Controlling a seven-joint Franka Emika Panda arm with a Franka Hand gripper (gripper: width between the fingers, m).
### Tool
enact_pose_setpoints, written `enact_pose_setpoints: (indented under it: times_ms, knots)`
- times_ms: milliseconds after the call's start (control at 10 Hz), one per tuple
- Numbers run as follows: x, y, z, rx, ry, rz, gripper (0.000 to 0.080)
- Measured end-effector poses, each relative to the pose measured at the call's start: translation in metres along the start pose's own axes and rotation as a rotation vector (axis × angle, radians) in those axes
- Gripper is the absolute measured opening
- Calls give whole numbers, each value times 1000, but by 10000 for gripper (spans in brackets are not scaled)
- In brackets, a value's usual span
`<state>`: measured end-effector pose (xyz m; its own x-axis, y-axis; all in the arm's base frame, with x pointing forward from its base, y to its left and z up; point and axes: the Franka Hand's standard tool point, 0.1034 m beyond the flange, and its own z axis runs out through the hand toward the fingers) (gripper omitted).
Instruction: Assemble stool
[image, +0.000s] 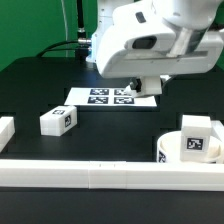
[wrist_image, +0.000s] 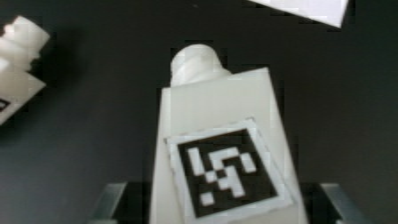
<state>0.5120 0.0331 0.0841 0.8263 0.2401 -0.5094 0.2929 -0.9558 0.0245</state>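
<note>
Just behind the low white rail (image: 90, 178), the round seat (image: 172, 150) sits at the exterior view's right and a loose leg (image: 58, 120) at its left, while farther back, near the marker board (image: 100, 97), the gripper (wrist_image: 222, 205) is clenched on another leg (wrist_image: 217, 120).

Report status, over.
Fingers shut on leg. Seat by rail, second leg on it. Third leg loose on table. Nothing seen blocking.

Tally, both views. Seat (image: 168, 149): one. Legs: three, namely first leg (image: 58, 120) on worktop (image: 30, 90), second leg (image: 201, 126) by seat, third leg (wrist_image: 217, 150) in wrist view. Marker board (image: 80, 98): one. Border rails (image: 100, 172): three. Arm (image: 150, 35): one.
</note>
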Motion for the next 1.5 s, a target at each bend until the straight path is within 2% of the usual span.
enact_pose_setpoints:
  times_ms: [100,200,300,400,600,700,900,1000,1200,1400,1500]
  knots:
    - [8,-1,-11,22,78,17,327]
    - [7,-1,-26,29,148,31,327]
    - [6,2,-34,24,162,20,327]
    - [17,4,-37,15,255,24,327]
    - [20,6,-39,-10,467,28,327]
    - [17,4,-39,-7,499,37,327]
    - [27,7,-61,15,674,93,327]
    - [28,8,-64,10,716,99,327]
    - [29,14,-64,-39,871,97,327]
    - [28,20,-63,-74,965,102,327]
    - [27,21,-60,-52,927,118,327]
